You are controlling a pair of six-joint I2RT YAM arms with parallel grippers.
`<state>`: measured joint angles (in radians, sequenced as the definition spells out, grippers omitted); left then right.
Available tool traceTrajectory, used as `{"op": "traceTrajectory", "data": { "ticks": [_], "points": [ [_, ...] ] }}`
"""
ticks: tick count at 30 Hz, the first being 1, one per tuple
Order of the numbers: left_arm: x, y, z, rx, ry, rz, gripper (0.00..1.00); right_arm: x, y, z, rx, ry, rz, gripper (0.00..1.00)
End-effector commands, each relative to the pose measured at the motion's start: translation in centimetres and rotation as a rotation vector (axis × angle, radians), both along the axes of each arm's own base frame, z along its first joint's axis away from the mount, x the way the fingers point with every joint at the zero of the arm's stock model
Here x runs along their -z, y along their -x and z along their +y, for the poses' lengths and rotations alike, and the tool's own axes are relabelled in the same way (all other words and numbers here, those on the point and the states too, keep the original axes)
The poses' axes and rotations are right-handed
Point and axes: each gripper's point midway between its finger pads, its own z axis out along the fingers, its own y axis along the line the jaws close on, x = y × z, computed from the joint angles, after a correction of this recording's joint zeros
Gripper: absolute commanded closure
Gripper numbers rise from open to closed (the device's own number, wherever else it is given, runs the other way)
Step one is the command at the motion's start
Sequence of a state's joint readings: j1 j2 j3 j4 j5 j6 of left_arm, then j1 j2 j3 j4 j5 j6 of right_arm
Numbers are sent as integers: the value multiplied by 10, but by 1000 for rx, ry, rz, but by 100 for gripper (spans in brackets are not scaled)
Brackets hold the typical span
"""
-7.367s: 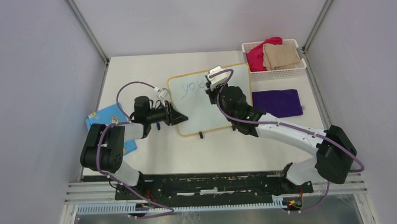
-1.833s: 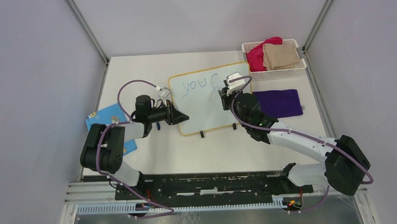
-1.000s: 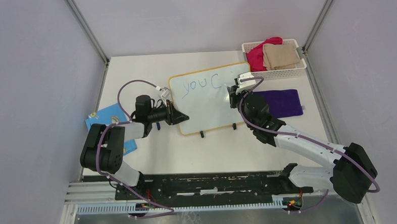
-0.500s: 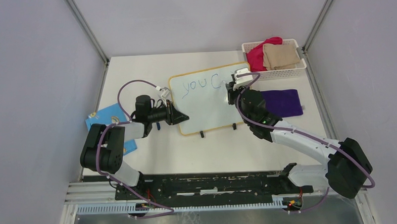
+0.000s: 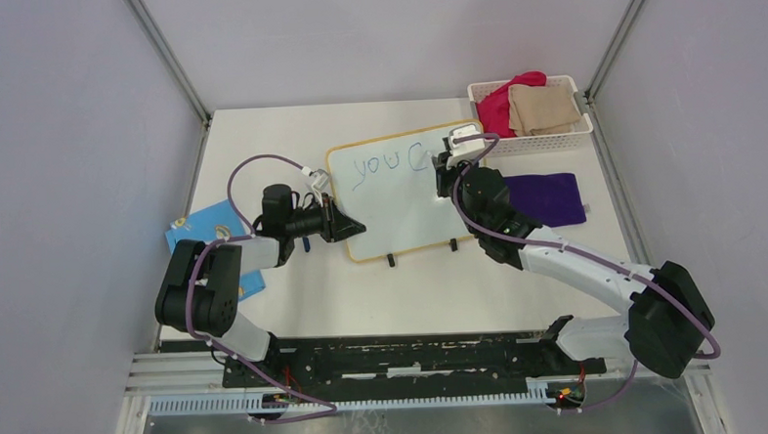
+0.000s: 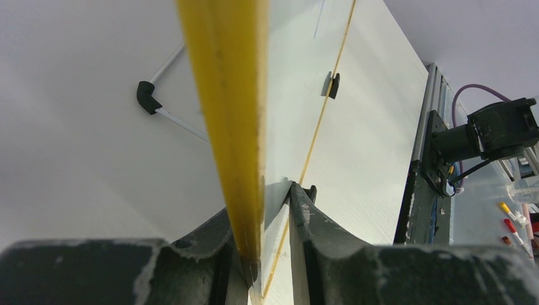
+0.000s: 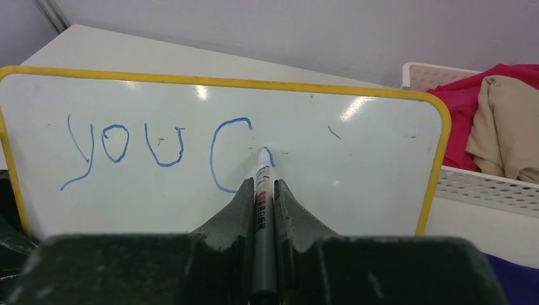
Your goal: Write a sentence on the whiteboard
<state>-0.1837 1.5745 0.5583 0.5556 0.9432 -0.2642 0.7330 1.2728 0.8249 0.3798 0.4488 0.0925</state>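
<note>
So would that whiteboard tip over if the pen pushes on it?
Probably not: the whiteboard stands on two small black feet, with a tube stand propping it from behind. It looks thin and stiff, likely light. The left fingers pinching its yellow rim should steady it.

White table (image 5: pixel 413 294), pale grey walls (image 5: pixel 382 31), metal corner posts (image 5: pixel 168 55).

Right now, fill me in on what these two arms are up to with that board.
The left gripper is clamped on the yellow-rimmed left edge of the whiteboard, apparently to steady it. The right gripper holds a marker with its tip against the board. The sentence in blue reads only "you C", with a short stroke begun beside the C at the marker's tip, so the writing is partly done.
</note>
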Motion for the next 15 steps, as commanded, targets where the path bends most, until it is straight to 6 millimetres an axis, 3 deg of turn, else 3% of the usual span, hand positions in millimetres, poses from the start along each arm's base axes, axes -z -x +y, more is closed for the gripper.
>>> {"op": "traceTrajectory", "data": {
  "ticks": [1, 9, 15],
  "points": [
    [22, -6, 9, -64, -92, 15, 98, -8, -2, 7, -28, -27, -13, 100],
    [22, -6, 9, -64, -93, 15, 98, 19, 10, 5, -61, -27, 39, 100],
    [22, -6, 8, -64, -96, 14, 98, 28, 14, -7, -21, -8, 49, 100]
  ]
}}
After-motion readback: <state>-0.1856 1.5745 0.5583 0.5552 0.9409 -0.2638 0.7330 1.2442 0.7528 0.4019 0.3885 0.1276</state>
